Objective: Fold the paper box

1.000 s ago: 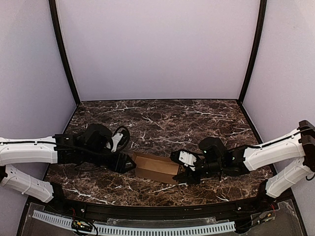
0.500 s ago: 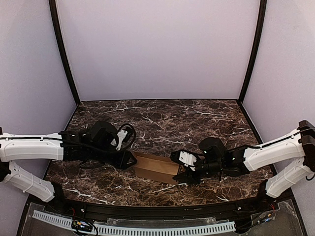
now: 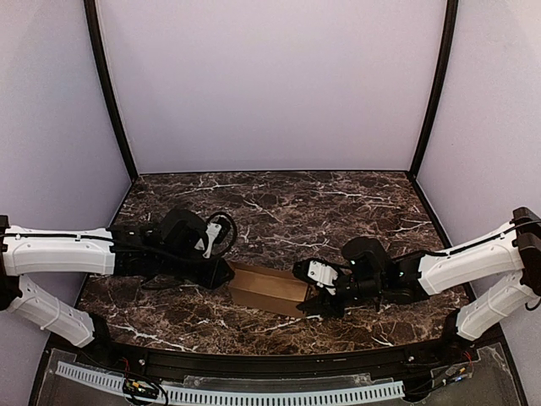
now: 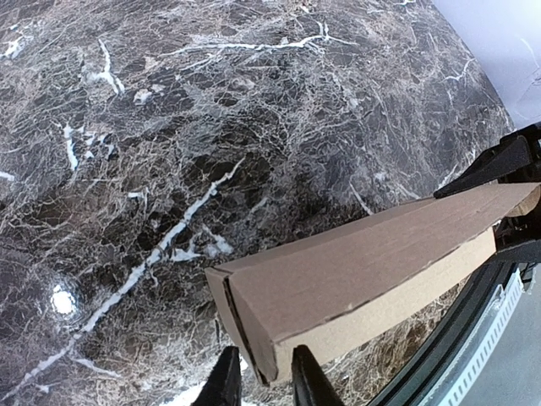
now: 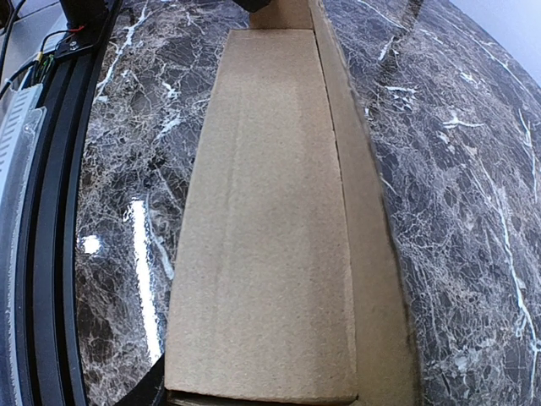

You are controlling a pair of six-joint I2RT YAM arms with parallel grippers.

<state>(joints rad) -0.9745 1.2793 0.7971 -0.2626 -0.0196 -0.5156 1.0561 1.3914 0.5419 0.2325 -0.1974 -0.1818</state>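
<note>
The paper box is a narrow brown cardboard box lying on the marble table between my two grippers. My left gripper is at its left end. In the left wrist view the left gripper has its fingertips close together, with the lower corner of the box's end between them. My right gripper holds the box's right end. In the right wrist view the box runs down the middle of the frame, and only one dark finger shows at its lower left.
The dark marble table runs back to purple walls. A black rail with a white cable strip lies along the near edge, close to the box. The black rail also shows in the right wrist view.
My left arm has moved right and its gripper has closed in on the box's left end. The right gripper and the box have stayed nearly still.
</note>
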